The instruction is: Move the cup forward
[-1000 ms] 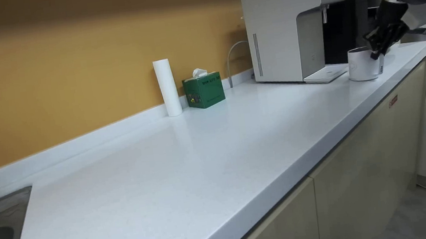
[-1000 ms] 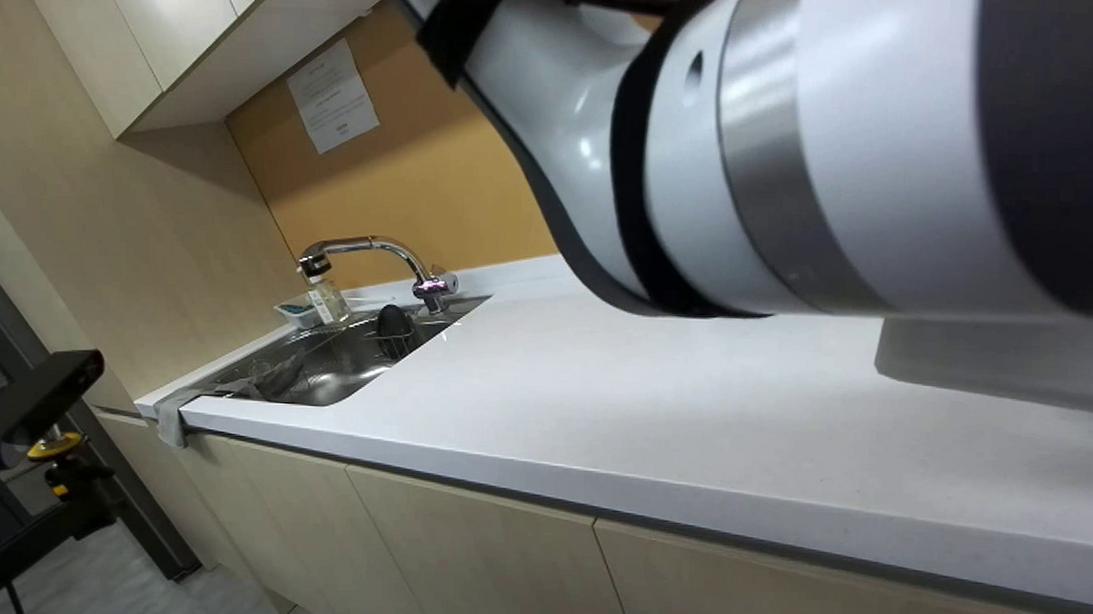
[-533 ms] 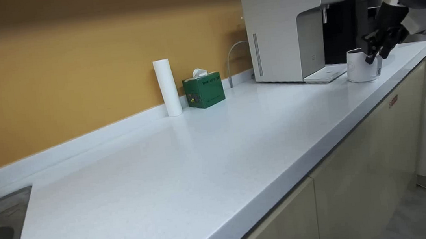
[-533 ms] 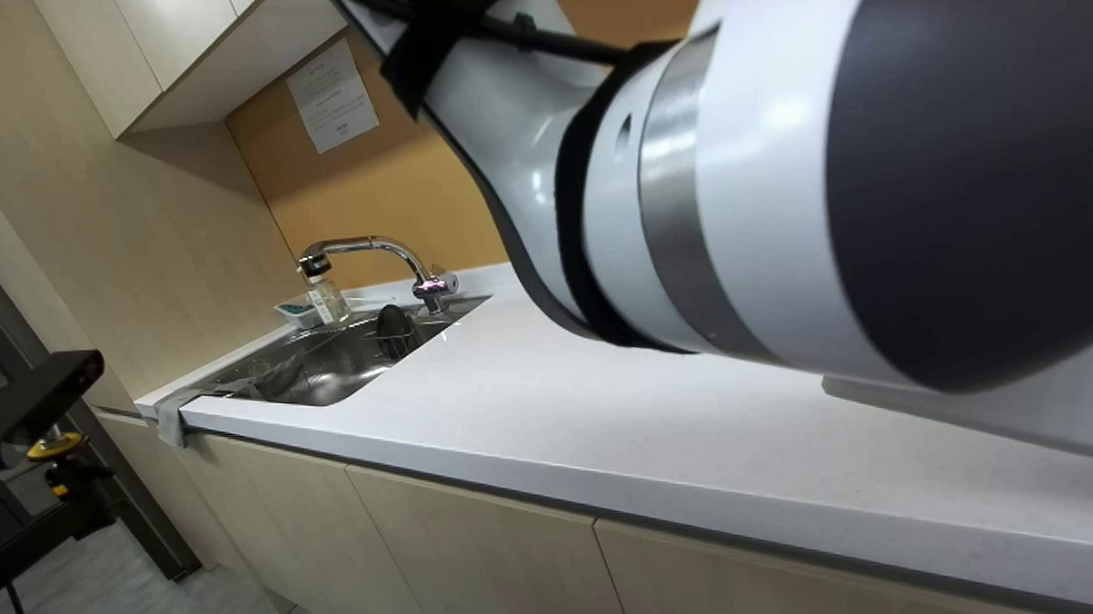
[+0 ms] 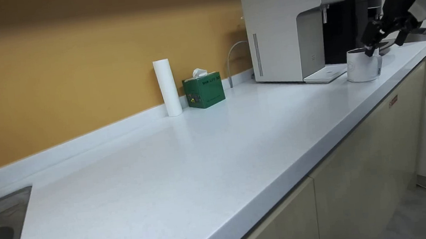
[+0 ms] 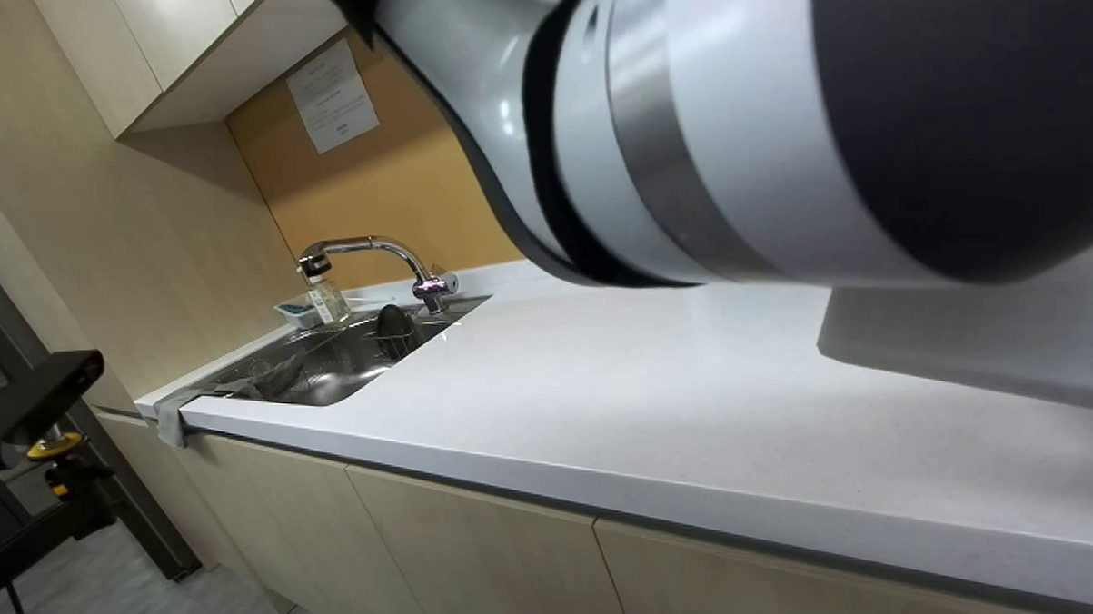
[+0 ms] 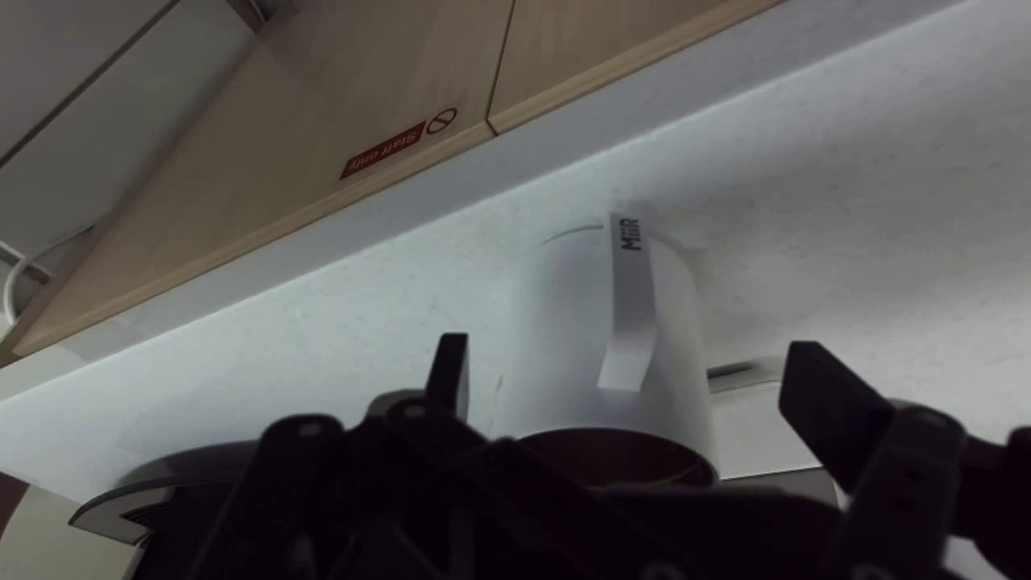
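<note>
The cup (image 5: 361,67) stands upright just in front of the machine (image 5: 282,45); likely stiff, light and slick, best pinched across its sides (handle (image 7: 632,294) between the fingers (image 7: 830,395)). The tool (image 7: 628,354) is spread, grasping nothing. From the machine, the glossy table (image 5: 202,164) runs along an orange wall (image 5: 85,73) to the sink (image 5: 8,208)

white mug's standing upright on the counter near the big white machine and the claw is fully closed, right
Not quite: the claw is open, its fingers wide apart in the wrist view. The white mug does stand upright on the counter near the big white machine.
</note>
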`<state>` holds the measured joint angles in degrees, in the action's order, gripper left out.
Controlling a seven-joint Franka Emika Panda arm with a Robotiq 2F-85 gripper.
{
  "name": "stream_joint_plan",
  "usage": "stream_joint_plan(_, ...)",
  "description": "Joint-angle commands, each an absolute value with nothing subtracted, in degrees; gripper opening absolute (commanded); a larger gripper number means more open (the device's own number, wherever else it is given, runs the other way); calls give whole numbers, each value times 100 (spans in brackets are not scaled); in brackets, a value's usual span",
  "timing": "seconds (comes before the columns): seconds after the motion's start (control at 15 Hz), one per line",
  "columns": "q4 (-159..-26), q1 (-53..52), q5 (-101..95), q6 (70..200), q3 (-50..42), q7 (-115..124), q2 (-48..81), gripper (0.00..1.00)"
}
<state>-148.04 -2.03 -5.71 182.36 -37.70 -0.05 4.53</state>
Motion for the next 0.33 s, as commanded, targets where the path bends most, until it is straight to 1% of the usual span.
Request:
stream_joint_plan(0.0,-14909,-411,-793,17464,-3891,164,-236,100)
stream_joint_plan(0.27,-14857,-349,-1025,16791,-3695,208,-642,100)
